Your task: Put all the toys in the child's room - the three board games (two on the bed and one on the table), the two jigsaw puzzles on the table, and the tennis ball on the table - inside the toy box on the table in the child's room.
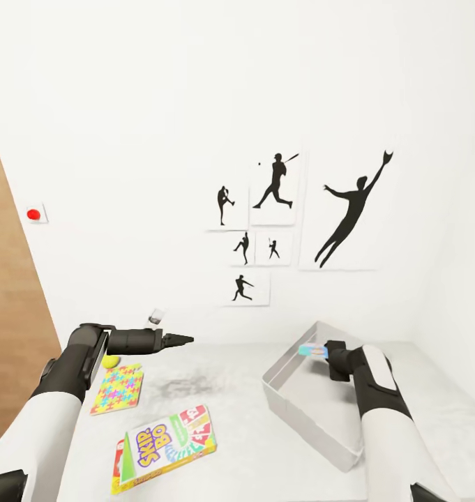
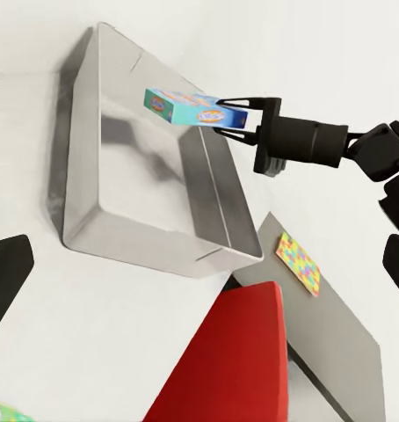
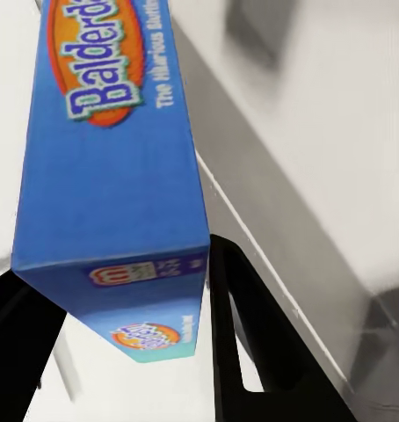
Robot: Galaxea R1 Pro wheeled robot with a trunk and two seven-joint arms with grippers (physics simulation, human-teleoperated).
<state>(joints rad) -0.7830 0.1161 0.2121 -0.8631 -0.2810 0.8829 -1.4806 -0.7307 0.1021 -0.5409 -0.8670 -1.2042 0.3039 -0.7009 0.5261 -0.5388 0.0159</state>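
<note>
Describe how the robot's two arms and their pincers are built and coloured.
Both arms have glossy white shells on the upper segments and matte black joints and forearms. The left pincer ends a black cylindrical wrist in slim, pointed black fingers. The right pincer has thin, angular black fingers on a ribbed black wrist. No cables or markings are visible.

Right gripper [image 2: 230, 117] holds blue board game [image 2: 195, 108] over toy box [image 1: 293, 408]; bin interior beneath it bare, near wall just below. Left gripper [image 1: 185, 339] has toy box ahead.
</note>
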